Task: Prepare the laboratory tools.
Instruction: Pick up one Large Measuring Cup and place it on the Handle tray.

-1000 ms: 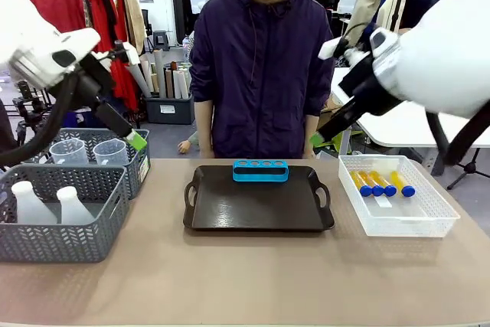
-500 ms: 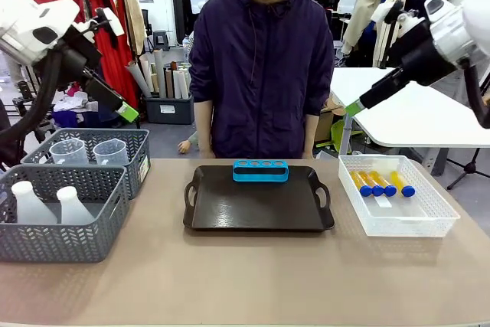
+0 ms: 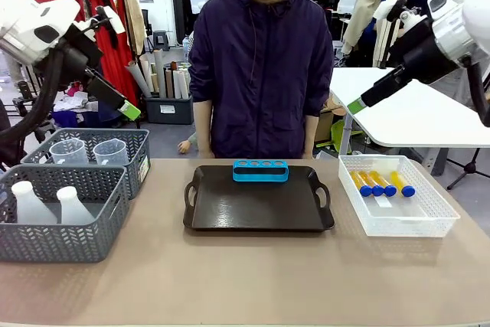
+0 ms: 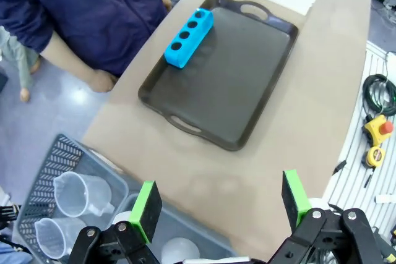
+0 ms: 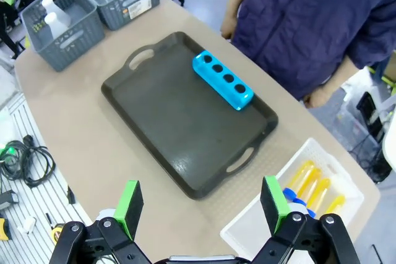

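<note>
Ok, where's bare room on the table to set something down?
The tray is bare on the rack's near side, and the near table strip is free. Crowded: grey baskets at left, white basket with tubes at right.

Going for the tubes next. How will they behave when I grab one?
The tubes lie on their sides in the white basket, so, being round, they will probably roll if nudged. They look small and likely light. Packed side by side, a neighbour may shift too.
</note>
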